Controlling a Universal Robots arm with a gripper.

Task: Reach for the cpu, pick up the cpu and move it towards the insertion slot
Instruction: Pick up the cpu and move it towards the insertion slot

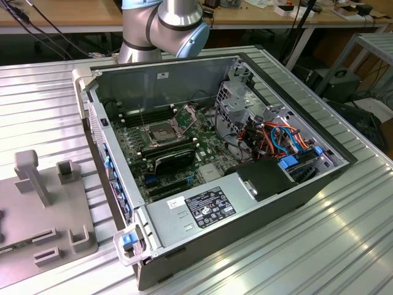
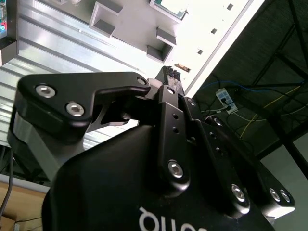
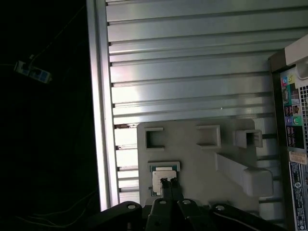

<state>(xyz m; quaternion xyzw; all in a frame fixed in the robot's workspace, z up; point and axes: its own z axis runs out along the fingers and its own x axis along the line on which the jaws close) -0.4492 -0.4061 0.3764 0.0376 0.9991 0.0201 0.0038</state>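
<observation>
cpu (image 3: 156, 181) lies flat, seated in the grey fixture plate (image 3: 192, 159), near the table (image 3: 192, 72) edge. Hand (image 3: 168, 182) is above it, fingers (image 3: 164, 187) drawn together, empty. Risk: descending unopened, fingertips would likely strike the chip face and tilt or scratch it.

Ribbed aluminium table (image 1: 344, 239), open computer case (image 1: 245, 226) at centre; grey fixture plate (image 1: 61, 212) beside it

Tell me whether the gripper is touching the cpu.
Apart. In the second wrist view, bare grey fixture shows between the gripper and the cpu; the first wrist view merely overlaps them.
</observation>
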